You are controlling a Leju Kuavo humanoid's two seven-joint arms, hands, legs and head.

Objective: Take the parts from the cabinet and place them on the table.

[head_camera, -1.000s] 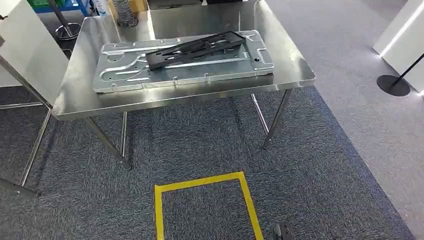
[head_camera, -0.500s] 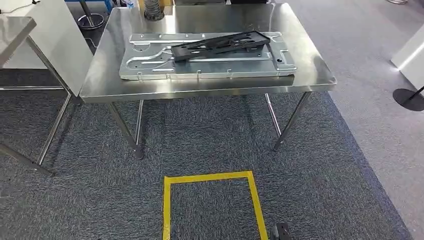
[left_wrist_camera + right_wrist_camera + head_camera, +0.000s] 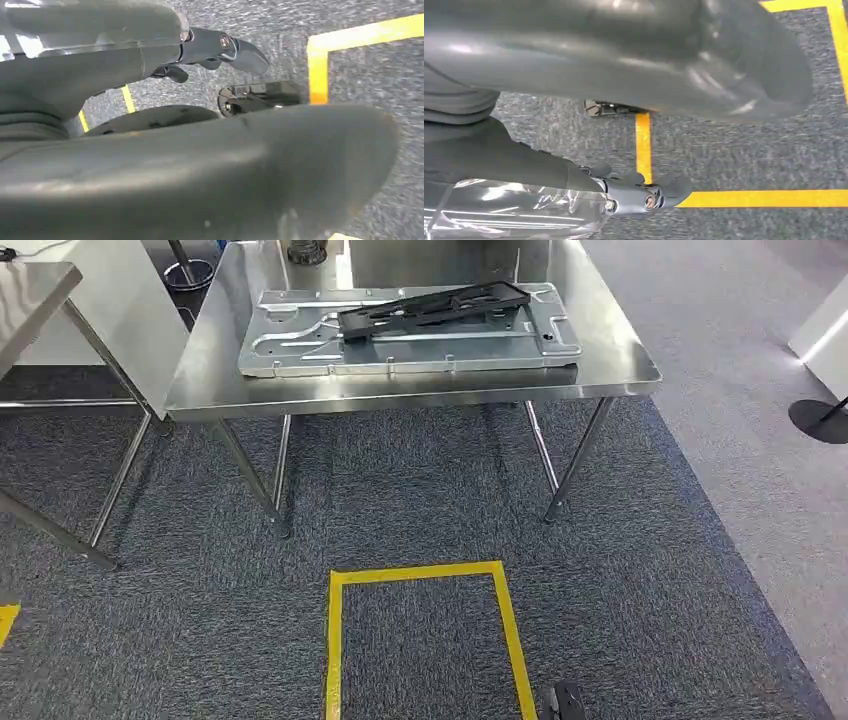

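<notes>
ahead stands the desk point(image 3: 420, 390), and on it lies a flat panel point(image 3: 300, 350) with a long bracket point(image 3: 435, 305) resting across its far half. a second desk point(image 3: 30, 290) stands just to the left, a taped square point(image 3: 335, 640) lies on the carpet point(image 3: 200, 590) before the first desk (nearer the robot), and a stand base point(image 3: 815, 420) sits far right.

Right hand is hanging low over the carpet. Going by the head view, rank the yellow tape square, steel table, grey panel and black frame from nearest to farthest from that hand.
1. Yellow tape square: on the carpet, just below the right hand.
2. Steel table: ahead, beyond the square.
3. Grey panel: flat on the tabletop.
4. Black frame: on the panel, toward its far edge.
</notes>
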